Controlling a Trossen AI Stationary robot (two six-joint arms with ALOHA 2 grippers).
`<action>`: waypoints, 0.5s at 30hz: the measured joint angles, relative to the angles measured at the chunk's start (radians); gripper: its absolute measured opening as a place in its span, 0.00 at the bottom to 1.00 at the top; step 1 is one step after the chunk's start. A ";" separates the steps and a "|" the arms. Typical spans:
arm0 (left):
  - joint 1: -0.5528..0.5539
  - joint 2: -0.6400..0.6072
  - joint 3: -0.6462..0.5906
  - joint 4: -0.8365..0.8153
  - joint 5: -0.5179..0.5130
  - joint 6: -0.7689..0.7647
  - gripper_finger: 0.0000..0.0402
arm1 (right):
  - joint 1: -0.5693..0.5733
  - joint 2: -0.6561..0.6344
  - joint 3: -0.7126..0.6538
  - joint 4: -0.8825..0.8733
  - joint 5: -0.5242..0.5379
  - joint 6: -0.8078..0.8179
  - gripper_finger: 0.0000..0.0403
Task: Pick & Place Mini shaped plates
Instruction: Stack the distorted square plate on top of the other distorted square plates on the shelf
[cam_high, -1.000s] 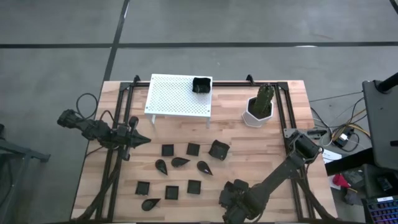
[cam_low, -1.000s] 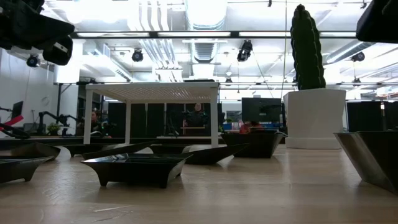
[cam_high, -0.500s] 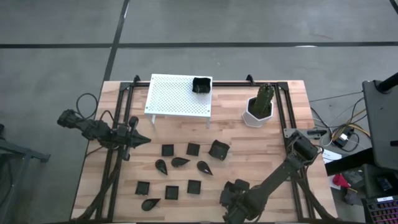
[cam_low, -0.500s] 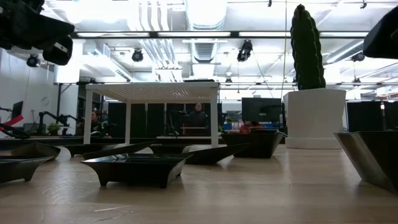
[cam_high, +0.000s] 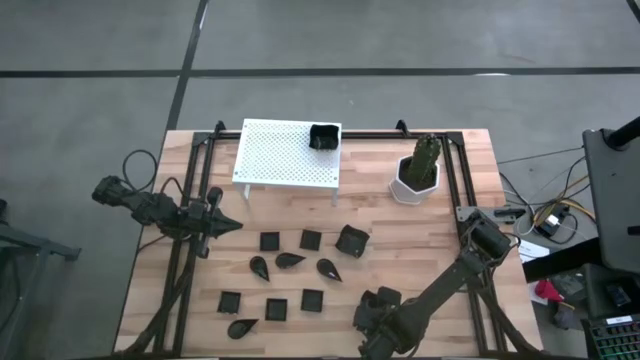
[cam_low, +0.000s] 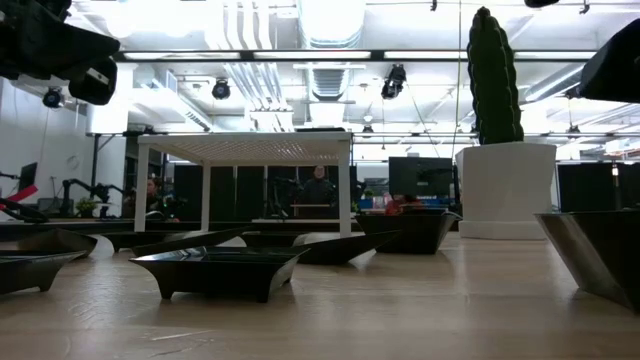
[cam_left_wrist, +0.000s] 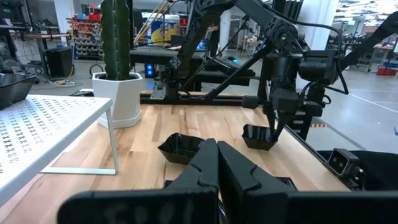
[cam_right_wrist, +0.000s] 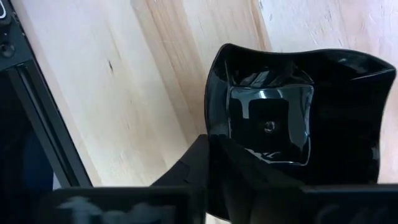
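I am working with my right claw (cam_high: 372, 318), down at the near edge of the pale wooden table (cam_high: 400, 240), and I am pinching the rim of a glossy black raised-rim square plate (cam_right_wrist: 273, 118). In the wrist view my two dark fingers (cam_right_wrist: 214, 174) are meeting over the plate's near wall, so the claw is clenched on that edge, gripping the lip because the shallow bowl offers nothing else to bite. The plate is sitting directly under and ahead of my claw, apparently not yet off the wood.

Beyond my claw, the other small black plates (cam_high: 290, 275) are lying scattered across the middle of the table. Farther off, the white perforated rack (cam_high: 285, 152) is carrying one black square plate (cam_high: 323, 136) at its corner, which I judge to be where this one is headed.

My left claw (cam_high: 225, 226) is waiting far across the table, pressed shut and empty.
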 joint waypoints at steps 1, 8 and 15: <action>0.000 0.000 0.000 0.000 0.000 0.000 0.00 | 0.000 -0.001 0.000 0.000 0.000 -0.005 0.04; 0.000 0.000 0.000 0.000 0.000 0.000 0.00 | -0.001 -0.010 0.018 -0.041 0.001 -0.036 0.02; 0.000 0.000 0.000 0.000 0.000 0.000 0.00 | -0.028 -0.011 0.182 -0.259 0.072 -0.139 0.02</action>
